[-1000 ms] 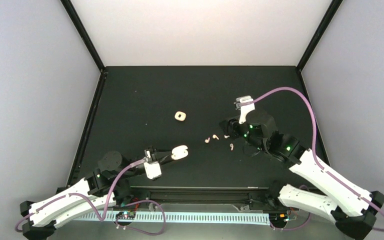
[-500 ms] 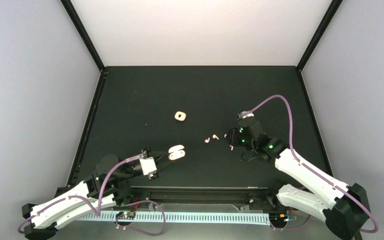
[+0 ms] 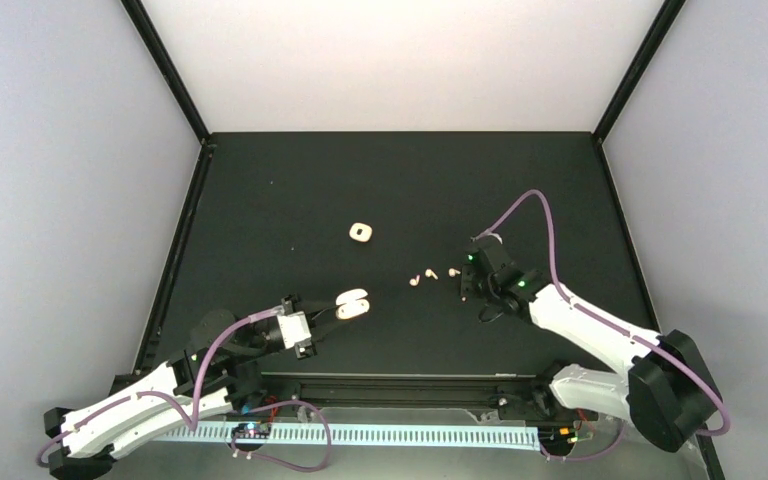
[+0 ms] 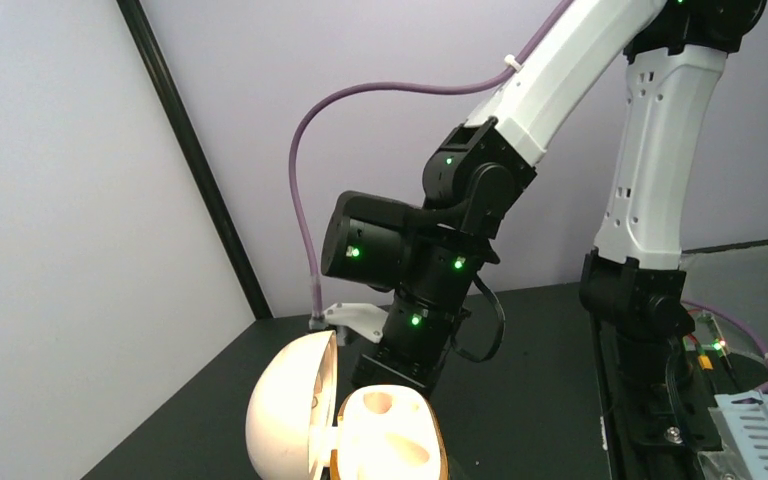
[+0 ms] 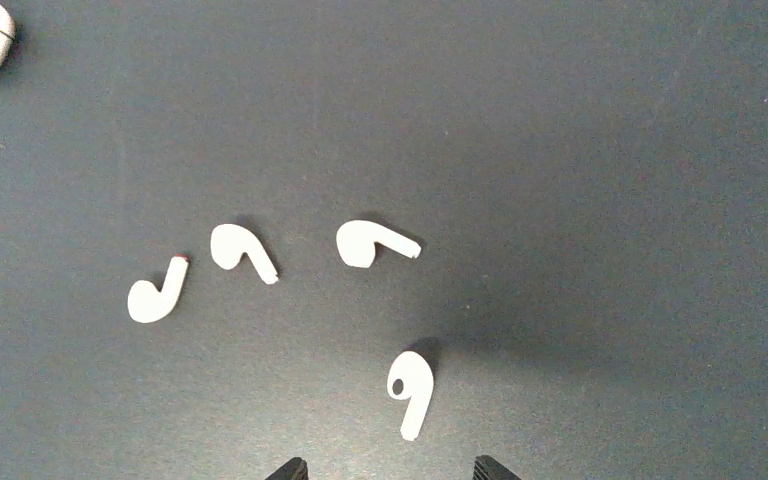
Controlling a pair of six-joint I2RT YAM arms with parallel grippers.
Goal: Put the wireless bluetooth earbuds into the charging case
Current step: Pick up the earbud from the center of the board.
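**No earbud seated yet**

Nearest the bases, the left gripper (image 3: pixel 332 310) is clamped on the open charging case (image 4: pixel 365 435), its lid swung aside and both sockets showing empty. Farther out, the right gripper (image 5: pixel 385 468) hangs with fingers spread and nothing between them, just short of one earbud (image 5: pixel 410 388). The other three earbuds (image 5: pixel 241 250) lie loose on the table (image 3: pixel 280 200) beyond it. A second case (image 3: pixel 361 233) sits farthest back. By my reading, all four insertions remain.
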